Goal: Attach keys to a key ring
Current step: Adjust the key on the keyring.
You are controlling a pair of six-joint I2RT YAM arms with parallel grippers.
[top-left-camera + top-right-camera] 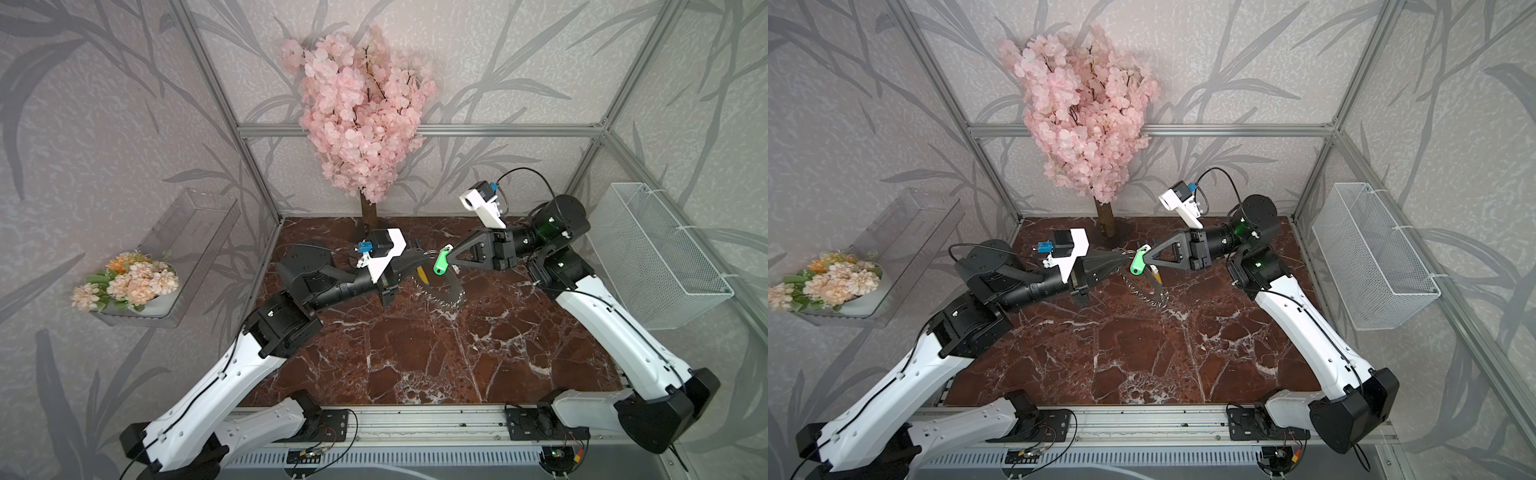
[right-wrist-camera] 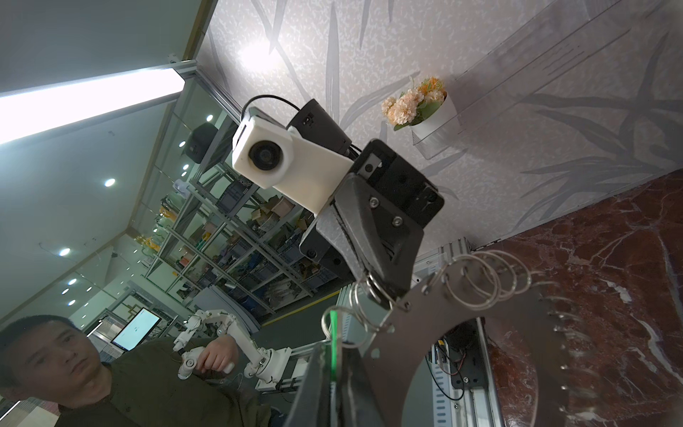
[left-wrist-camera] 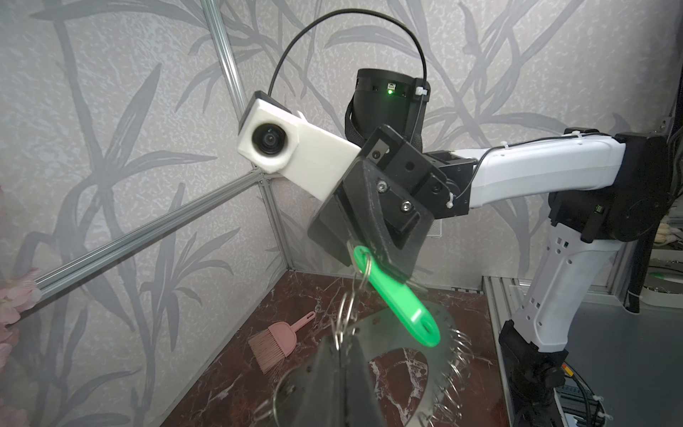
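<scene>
The key ring [image 1: 441, 296] is a flat grey disc fringed with small split rings. It hangs tilted above the marble, seen in both top views [image 1: 1145, 289]. My left gripper [image 1: 428, 260] [image 3: 339, 345] is shut on one split ring at its rim [image 3: 438, 373]. The key's bright green tag [image 1: 440, 262] [image 3: 401, 305] sits in my right gripper [image 1: 453, 252] [image 2: 334, 344], which is shut on the tag's end. A small ring in the tag's hole touches the held split ring [image 3: 347, 308]. Whether they are threaded together I cannot tell. The two grippers' tips almost meet.
A blue-and-yellow toy fork [image 1: 421, 274] lies on the marble under the disc. A pink brush [image 3: 273, 340] lies near the back wall. The pink blossom tree [image 1: 361, 112] stands at the back centre. A white wire basket [image 1: 656, 257] hangs on the right wall, a clear shelf with flowers [image 1: 124, 282] on the left.
</scene>
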